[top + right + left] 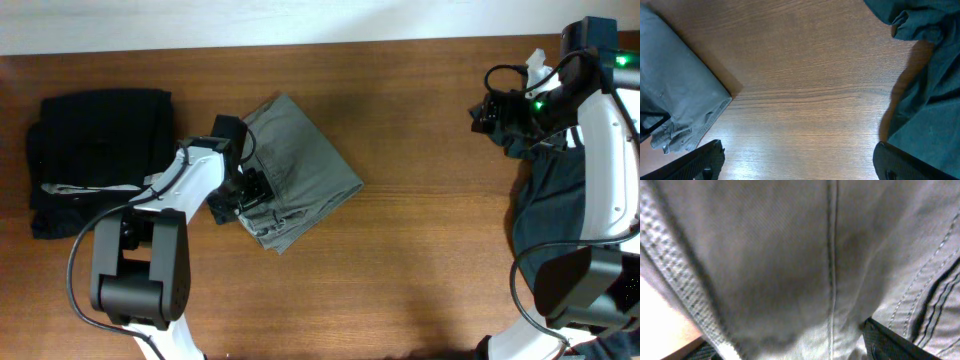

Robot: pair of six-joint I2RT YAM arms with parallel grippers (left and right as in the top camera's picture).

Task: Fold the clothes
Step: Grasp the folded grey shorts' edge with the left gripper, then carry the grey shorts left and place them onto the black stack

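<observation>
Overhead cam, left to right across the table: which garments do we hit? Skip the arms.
black folded garment → grey-khaki shorts → dark blue-green garment

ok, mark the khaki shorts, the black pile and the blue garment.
khaki shorts (310,165), overhead view, middle of the folded fabric.
black pile (100,140), overhead view, centre of the top layer.
blue garment (935,110), right wrist view, broad fold at the right.
</observation>
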